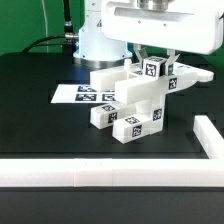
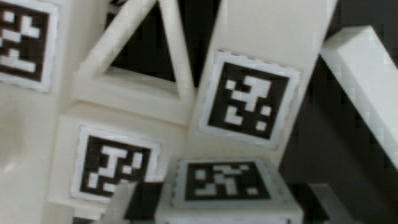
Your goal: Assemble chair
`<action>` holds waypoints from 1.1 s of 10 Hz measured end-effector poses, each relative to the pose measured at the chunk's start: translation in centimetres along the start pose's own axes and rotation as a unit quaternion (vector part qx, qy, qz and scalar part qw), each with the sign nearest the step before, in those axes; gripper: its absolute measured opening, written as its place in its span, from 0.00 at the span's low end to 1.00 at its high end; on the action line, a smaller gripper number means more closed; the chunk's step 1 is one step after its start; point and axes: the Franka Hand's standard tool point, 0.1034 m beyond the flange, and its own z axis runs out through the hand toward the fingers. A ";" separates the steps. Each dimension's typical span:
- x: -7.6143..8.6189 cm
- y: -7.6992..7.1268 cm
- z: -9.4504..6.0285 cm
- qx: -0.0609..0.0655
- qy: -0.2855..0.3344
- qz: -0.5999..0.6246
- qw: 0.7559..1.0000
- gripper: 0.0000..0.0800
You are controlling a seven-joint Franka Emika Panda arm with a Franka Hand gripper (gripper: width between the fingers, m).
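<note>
Hand [image 1: 155,62] is closed narrowly on the chair [image 1: 135,100], apparently steadying the upper part for joining on the table [image 1: 40,130].

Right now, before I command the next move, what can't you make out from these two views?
- Joints between chair parts: wrist view is too close and blurred, showing only tags and white surfaces.
- The marker board: partly covered by the chair in the exterior view.
- The border rail: cut off at the exterior view's edges.
</note>
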 end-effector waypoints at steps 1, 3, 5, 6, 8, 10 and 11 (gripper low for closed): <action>0.0 0.0 0.0 0.000 0.000 0.012 1.000 0.34; -0.1 -0.1 0.0 0.005 -0.004 0.088 0.996 0.34; -0.1 -0.1 0.0 0.005 -0.005 0.093 0.996 0.45; -0.1 -0.1 0.0 0.004 -0.005 0.093 0.996 0.68; -0.2 -0.1 0.0 0.004 -0.005 0.086 0.996 0.77; -0.8 -0.5 -0.7 0.008 -0.006 0.051 0.999 0.81; -1.7 -0.8 -1.3 0.010 -0.011 0.034 0.999 0.81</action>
